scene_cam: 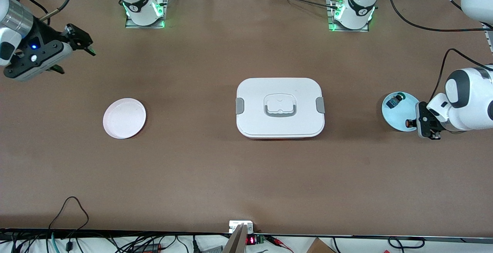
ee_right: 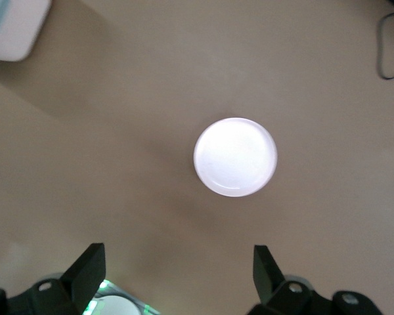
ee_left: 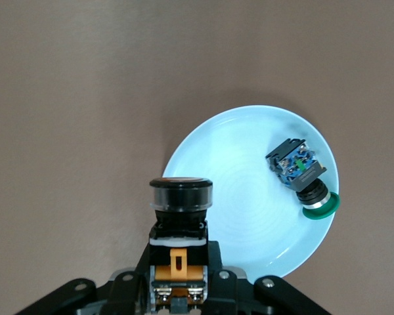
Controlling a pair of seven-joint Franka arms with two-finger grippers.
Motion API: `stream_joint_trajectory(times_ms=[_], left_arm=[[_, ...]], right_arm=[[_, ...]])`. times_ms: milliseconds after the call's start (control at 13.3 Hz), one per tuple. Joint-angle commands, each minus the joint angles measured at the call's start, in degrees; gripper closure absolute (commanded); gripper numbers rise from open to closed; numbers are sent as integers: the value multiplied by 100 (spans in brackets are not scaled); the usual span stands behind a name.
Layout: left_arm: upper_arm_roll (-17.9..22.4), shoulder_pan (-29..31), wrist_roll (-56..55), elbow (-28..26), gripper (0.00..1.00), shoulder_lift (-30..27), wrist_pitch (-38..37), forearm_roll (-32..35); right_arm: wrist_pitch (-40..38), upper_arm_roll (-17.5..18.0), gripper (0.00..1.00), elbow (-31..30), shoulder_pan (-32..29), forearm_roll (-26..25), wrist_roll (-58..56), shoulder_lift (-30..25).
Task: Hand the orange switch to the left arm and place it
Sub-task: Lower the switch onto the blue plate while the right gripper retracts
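Note:
The orange switch [ee_left: 180, 213], a black push-button with orange marks, is held in my left gripper [ee_left: 179, 269], which is shut on its body. In the front view the left gripper [scene_cam: 419, 123] holds the switch [scene_cam: 408, 123] just over the edge of a light blue plate [scene_cam: 398, 116] at the left arm's end of the table. The white box [scene_cam: 280, 108] with grey clips sits mid-table. My right gripper [scene_cam: 76, 59] hangs open and holds nothing, high over the right arm's end of the table. Its fingertips [ee_right: 92, 262] are spread wide around nothing.
A small blue part with a green cap [ee_left: 301, 174] lies on the light blue plate [ee_left: 243, 216]. A pale pink plate [scene_cam: 124, 118] lies between the box and the right arm's end; it shows under the right gripper [ee_right: 177, 266] as a white disc [ee_right: 235, 157]. Cables run along the table's front edge.

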Motion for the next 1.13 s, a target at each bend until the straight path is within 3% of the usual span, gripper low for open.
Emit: stream_joint_trajectory(times_ms=[0,225,375,526,826,976,1051], left_arm=[[-57,214,427,-652,96,-355,550,118],[-75,469,428,-1663,96,-662,1692,118],[-75,557,419,-1779,96,-628,1879,118],[-75,593,331,-2103,95,-654,2272,100],[-93,663,296,-2193,91,-576,2618,100],[-93,663,147,-2193,79,-523,2618,100],[-101,663,129,-2193,62,-444,2618,100]], right_arm=[[554,83,0,-280,2,-336,-18,-179],[1328,92,0,-517,-174,-222,-10,-188],[1260,92,0,-648,-183,129,435,-240],[1128,92,0,-833,-157,147,1839,-345],[1547,57,0,-1333,-191,147,1986,-372],[1768,48,0,-1528,-209,147,1986,-372],[1778,48,0,-1528,-209,139,1995,-364]])
